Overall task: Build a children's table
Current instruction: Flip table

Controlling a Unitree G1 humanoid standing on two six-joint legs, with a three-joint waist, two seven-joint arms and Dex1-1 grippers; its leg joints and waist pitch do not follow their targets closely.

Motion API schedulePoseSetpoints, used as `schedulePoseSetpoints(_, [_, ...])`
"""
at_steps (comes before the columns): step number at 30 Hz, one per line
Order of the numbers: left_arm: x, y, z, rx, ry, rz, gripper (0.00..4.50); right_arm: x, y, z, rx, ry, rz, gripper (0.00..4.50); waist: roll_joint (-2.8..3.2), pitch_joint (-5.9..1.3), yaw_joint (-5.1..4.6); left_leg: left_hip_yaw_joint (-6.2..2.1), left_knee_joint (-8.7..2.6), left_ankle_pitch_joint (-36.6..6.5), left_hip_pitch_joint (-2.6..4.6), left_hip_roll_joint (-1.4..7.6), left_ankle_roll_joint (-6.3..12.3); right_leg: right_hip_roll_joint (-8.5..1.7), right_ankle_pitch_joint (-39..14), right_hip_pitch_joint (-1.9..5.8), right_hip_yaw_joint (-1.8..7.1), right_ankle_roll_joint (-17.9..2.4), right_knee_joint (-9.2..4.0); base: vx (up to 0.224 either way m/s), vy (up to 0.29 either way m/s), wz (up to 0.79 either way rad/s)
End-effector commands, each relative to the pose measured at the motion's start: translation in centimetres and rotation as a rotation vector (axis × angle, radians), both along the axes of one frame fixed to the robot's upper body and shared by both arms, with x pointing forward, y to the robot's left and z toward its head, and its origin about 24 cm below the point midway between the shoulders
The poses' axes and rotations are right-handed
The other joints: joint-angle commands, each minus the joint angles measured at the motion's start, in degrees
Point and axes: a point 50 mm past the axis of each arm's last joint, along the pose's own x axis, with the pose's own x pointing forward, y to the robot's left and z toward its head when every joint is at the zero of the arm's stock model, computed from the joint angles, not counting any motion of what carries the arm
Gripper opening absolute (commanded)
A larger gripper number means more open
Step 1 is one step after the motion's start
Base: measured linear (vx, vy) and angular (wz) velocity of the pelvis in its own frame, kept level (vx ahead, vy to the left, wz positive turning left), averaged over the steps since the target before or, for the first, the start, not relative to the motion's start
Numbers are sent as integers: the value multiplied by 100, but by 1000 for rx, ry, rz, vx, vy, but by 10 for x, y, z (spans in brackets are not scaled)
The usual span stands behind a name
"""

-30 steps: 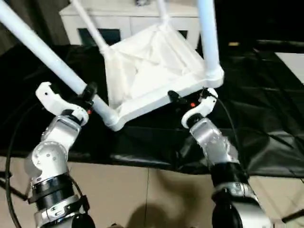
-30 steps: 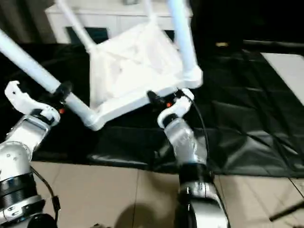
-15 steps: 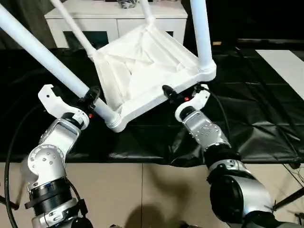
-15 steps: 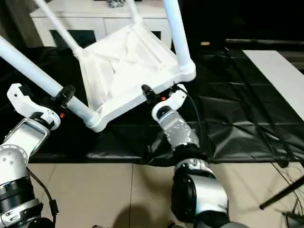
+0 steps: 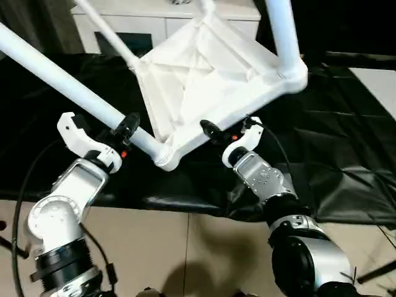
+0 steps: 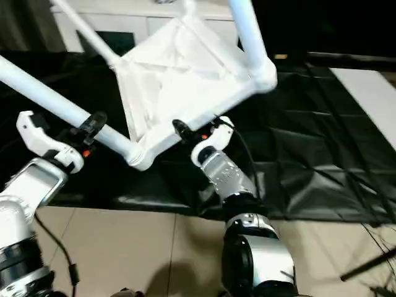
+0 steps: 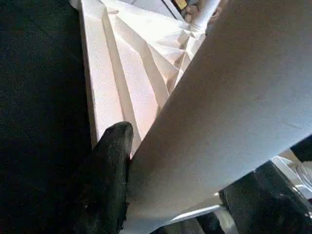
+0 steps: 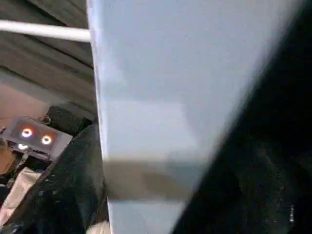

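The white plastic rectangular table top (image 5: pixel 204 80) is shown tilted above the black-covered work table (image 5: pixel 346 154), ribbed underside turned toward the camera, with diagonal ribs fanning across it. Tapered white tube legs are seated in its rounded corner sockets: the near-left leg (image 5: pixel 62 83) slants up and out to the left from the lowest corner socket (image 5: pixel 164 158), the right leg (image 5: pixel 281 31) rises steeply from the right corner socket (image 5: pixel 294 77), and a thinner-looking far leg (image 5: pixel 105 28) runs up behind. A white cabinet with glass doors (image 5: pixel 148 31) stands beyond.

The left gripper (image 5: pixel 127 133), forearm rising from lower left, has its black fingers (image 7: pixel 109 170) pinching the near-left leg just above its socket. The right gripper (image 5: pixel 226 130), forearm reaching up from lower right, sits at the top's near edge with one black finger (image 5: pixel 207 127) against the rim; whether it clamps the edge or stands spread cannot be told.
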Motion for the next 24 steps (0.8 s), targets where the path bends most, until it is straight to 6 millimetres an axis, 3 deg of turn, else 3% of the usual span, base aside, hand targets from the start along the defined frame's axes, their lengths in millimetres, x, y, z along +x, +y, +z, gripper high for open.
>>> schedulePoseSetpoints(1, [-2,-14,14,-106,-111,-116,250,5,0,10,41,-29,-7,433,-34,-503,-15,156,-414,-1692,138,-74,-18,9,-1662,206,64,-815,-317,67,-28,9])
schedulePoseSetpoints(5, [-3,-13,17,-111,-115,-119,250,10,2,17,63,-34,-18,450,-67,-569,15,190,-298,-595,5,-108,236,46,-378,270,91,-1128,-101,44,-20,5])
schedulePoseSetpoints(8, [-4,-14,18,-115,-117,-138,250,15,2,22,84,-7,-71,450,-47,-597,18,203,-227,-290,-15,-120,380,68,120,263,80,-1318,-26,0,0,0])
schedulePoseSetpoints(10, [-5,-14,18,-113,-116,-141,250,16,2,22,87,-4,-76,450,-48,-581,13,212,-231,-403,-11,-121,387,69,31,255,81,-1325,-41,0,0,0])
schedulePoseSetpoints(12, [-5,-14,17,-113,-112,-142,250,17,3,23,90,-1,-93,450,-53,-557,3,213,-257,-830,12,-98,334,53,-480,256,86,-1261,-77,0,0,0])
schedulePoseSetpoints(17, [-7,-13,16,-114,-106,-146,250,18,-2,22,68,-4,-161,450,-79,-543,-2,217,-267,-1008,14,-95,211,50,-866,244,91,-1076,-106,0,0,0])
schedulePoseSetpoints(18, [-8,-13,16,-113,-105,-146,250,18,-3,21,65,-6,-163,421,-73,-541,3,214,-267,-1004,12,-96,197,48,-897,243,92,-1043,-107,0,0,0])
schedulePoseSetpoints(21, [-8,-12,15,-111,-101,-143,250,19,-5,21,49,-18,-173,408,-76,-541,2,213,-264,-1003,11,-101,172,55,-957,243,91,-975,-112,0,0,0])
schedulePoseSetpoints(24, [-8,-11,15,-105,-101,-142,250,18,-6,21,49,-27,-176,369,-70,-549,-1,206,-261,-954,6,-101,176,58,-901,247,88,-971,-100,0,0,0])
